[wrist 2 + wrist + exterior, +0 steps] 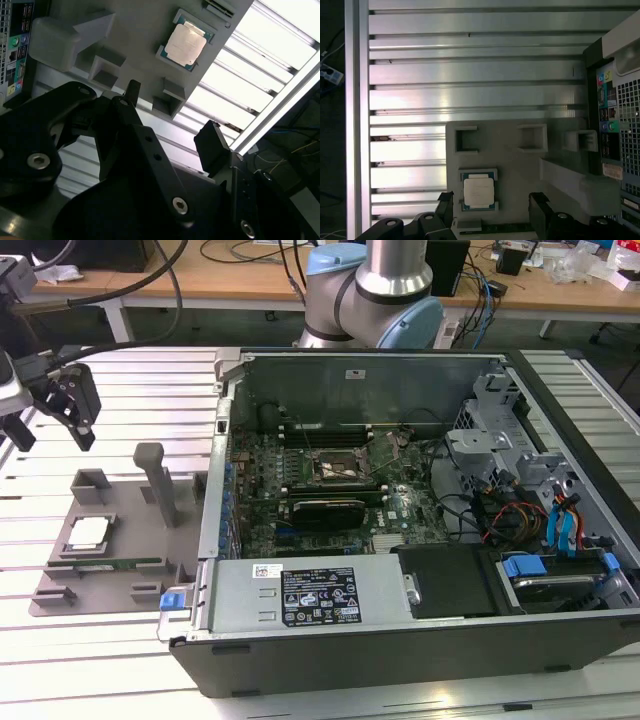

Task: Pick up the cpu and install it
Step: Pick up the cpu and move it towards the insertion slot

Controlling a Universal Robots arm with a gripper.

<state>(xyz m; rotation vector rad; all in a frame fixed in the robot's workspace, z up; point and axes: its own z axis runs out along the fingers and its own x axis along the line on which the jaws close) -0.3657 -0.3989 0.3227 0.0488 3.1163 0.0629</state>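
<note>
The cpu [88,532], a small square chip with a silvery top plate, lies flat in a recess of the grey holder plate [120,510] at the exterior view's left, beside the open computer case [400,620]. It also shows in both wrist views [186,46] [479,192]. My gripper [50,435] hangs above the slatted table, up and off the holder plate's far left corner, clear of the chip. Its black fingers [212,137] [540,205] stand wide apart and open, with nothing between them [172,115] [492,202].
A long green memory stick [120,563] lies on the holder plate near the cpu, and a grey post [155,480] rises from the plate. Inside the case, the black socket frame [340,468] sits on the motherboard. The arm's base [375,290] stands behind the case.
</note>
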